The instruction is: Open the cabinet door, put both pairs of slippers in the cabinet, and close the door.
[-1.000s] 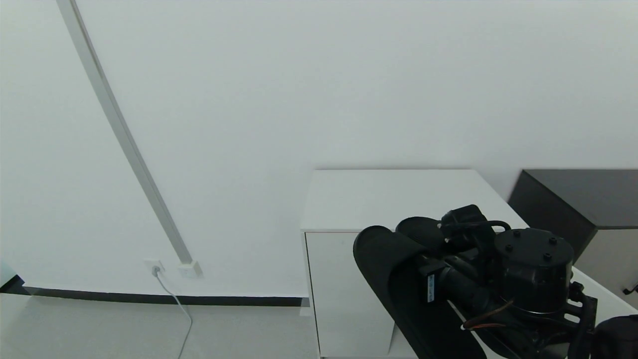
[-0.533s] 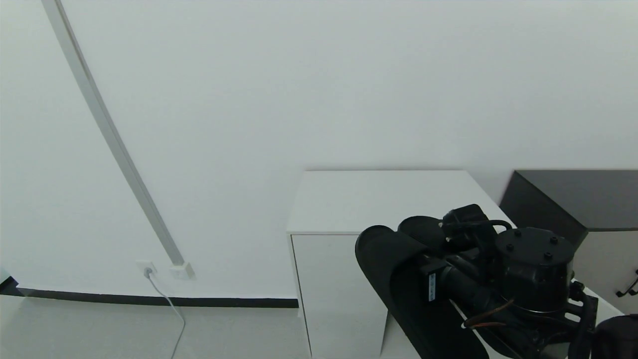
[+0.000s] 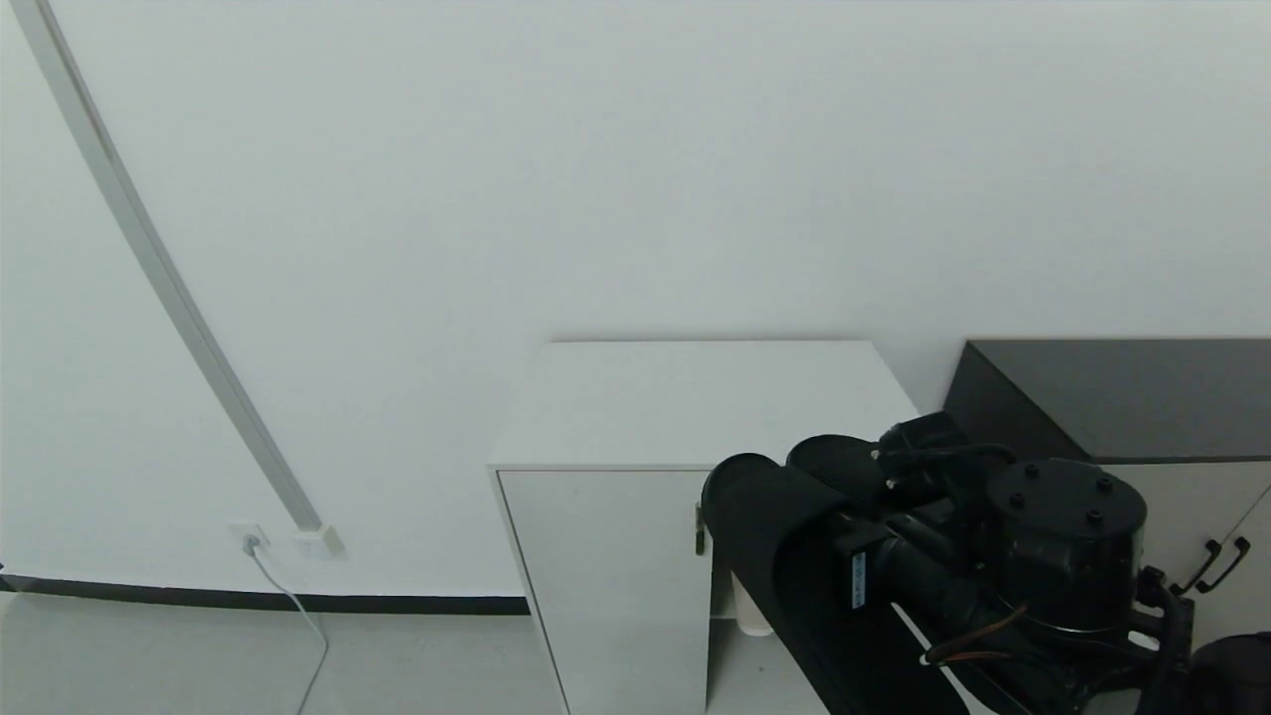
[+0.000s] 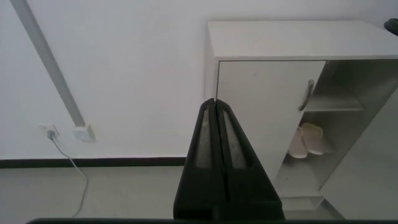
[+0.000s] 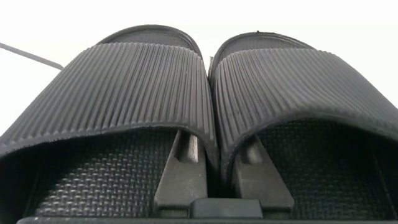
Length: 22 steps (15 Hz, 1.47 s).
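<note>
A pair of black ribbed slippers (image 5: 205, 81) is pinched side by side in my right gripper (image 5: 217, 171), whose fingers (image 5: 184, 175) reach in under the straps. In the head view the black slippers (image 3: 775, 536) hang in front of the white cabinet (image 3: 685, 397). Its left door (image 3: 611, 586) is closed and its right side stands open. A pale pair of slippers (image 4: 308, 140) lies on a shelf inside the cabinet (image 4: 280, 40). My left gripper (image 4: 216, 143) is shut and empty, held well short of the closed door (image 4: 264, 118).
A dark-topped cabinet (image 3: 1122, 397) with black handles (image 3: 1216, 561) adjoins the white one on the right. The open door panel (image 4: 367, 168) swings out at the cabinet's right. A wall socket with a cable (image 3: 253, 544) and a slanted trunking strip (image 3: 169, 288) are on the left wall.
The whole head view has slid left, so the camera turned right; the cabinet's open side and the dark cabinet's handles came into sight. The black slippers stay gripped.
</note>
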Motion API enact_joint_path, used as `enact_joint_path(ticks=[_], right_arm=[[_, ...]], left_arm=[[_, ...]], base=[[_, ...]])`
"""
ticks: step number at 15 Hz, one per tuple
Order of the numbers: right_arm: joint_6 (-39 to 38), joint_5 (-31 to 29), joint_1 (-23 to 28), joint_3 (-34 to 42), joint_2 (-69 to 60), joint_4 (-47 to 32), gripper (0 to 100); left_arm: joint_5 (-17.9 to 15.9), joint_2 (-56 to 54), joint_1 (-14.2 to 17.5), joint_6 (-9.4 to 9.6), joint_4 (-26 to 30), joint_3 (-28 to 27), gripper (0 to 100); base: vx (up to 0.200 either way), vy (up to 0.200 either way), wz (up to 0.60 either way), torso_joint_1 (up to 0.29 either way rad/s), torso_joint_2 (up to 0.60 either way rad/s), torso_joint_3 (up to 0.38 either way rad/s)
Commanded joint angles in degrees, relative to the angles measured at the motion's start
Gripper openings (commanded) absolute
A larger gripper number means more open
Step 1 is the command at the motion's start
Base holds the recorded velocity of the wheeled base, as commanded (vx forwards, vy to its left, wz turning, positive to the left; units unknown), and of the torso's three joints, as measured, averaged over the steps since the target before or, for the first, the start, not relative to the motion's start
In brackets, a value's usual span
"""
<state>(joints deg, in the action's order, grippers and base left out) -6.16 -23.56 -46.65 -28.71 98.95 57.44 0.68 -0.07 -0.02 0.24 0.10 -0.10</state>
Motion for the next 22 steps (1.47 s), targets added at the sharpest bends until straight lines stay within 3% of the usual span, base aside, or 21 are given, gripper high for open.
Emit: enact_joint_path(ticks=[1,5,13,22], right_arm=[[0.00,-0.08,-0.02,0.32,-0.60,-0.05,0],[0.00,0.01,-0.54,0.41,-0.78,-0.05,0],[-2.54,0.10,-6.17,0.58,0.72,-0.05,0],[-2.37,-0.17,-6.87,0.94,1.68,0.04,0]], left_arm=[[0.02,0.07,0.02,0.02,-0.01,0.01,0],[-0.07,0.07,0.02,0.02,-0.01,0.01,0],[-0.16,0.07,0.02,0.02,-0.01,0.01,0],[-0.16,0.07,0.02,0.02,-0.01,0.01,0]], base=[[0.000,-0.200,0.00,-0.002,0.00,0.007],[0.000,-0.200,0.00,0.000,0.00,0.004],[0.000,0.000,0.00,0.000,0.00,0.000],[0.000,0.000,0.00,0.000,0.00,0.000]])
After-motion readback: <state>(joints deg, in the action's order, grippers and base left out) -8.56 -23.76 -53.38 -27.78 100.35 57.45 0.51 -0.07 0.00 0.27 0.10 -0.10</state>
